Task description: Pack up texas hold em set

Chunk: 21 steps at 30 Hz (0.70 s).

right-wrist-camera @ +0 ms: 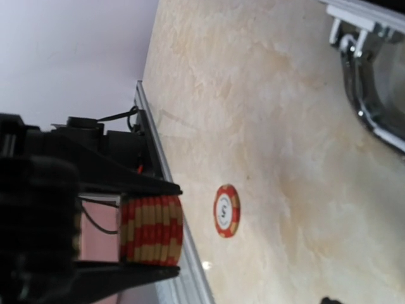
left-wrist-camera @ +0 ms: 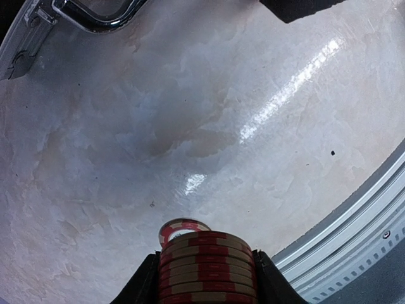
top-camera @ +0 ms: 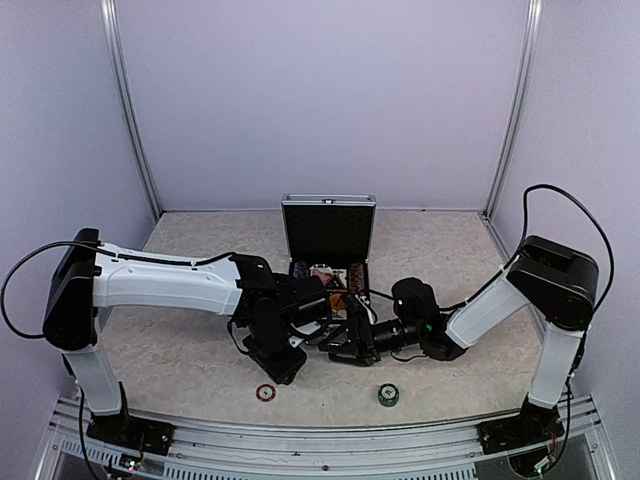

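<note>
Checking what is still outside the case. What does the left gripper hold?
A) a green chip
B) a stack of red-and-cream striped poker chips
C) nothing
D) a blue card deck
B: the left wrist view shows the stack of red-and-cream striped poker chips pinched in the left gripper.

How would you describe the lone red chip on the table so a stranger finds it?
Start at the open silver case at the far middle of the table, then come to the near edge. Two round pieces lie there: the red chip is the left one, the green piece the right.
</note>
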{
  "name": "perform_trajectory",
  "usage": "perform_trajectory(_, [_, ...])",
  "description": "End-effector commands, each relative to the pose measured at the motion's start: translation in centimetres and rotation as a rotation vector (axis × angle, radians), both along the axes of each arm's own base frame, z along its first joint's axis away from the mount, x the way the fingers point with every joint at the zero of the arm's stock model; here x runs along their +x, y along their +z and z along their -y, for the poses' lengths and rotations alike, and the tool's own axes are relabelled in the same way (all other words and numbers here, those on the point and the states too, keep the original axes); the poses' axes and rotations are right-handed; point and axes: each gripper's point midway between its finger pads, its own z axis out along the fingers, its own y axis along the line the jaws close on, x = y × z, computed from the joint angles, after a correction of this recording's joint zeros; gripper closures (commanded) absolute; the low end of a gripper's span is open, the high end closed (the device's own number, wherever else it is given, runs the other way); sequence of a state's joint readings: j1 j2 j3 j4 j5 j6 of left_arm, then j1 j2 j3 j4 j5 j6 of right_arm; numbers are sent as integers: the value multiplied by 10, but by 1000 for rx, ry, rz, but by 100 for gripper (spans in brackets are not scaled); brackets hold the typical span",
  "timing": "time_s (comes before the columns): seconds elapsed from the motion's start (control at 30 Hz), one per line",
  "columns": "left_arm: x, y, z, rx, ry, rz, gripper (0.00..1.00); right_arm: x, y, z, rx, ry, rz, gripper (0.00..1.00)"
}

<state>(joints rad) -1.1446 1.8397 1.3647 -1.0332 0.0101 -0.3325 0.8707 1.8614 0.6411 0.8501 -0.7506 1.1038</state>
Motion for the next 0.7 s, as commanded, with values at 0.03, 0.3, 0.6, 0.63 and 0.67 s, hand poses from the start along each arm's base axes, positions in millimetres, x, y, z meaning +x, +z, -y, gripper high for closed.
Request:
perform_trajectory(0.03, [4,14,4,-21,13,15,100,-5,14,-14,105,31,-50,22])
perform_trajectory(0.3, [6,24,7,-43,15,25,100,-11,15,-26,151,47,-101,23])
perform_trajectory(0.6, [7,29,11,-58,11,31,100,-11,15,-37,198,41,-140,24])
perform_trajectory(0.63, [7,31,11,-61,12,34,100,-12,15,-39,202,47,-141,24])
perform_trajectory(0.67, [7,30,11,-60,11,33,100,-12,15,-40,205,49,-144,24])
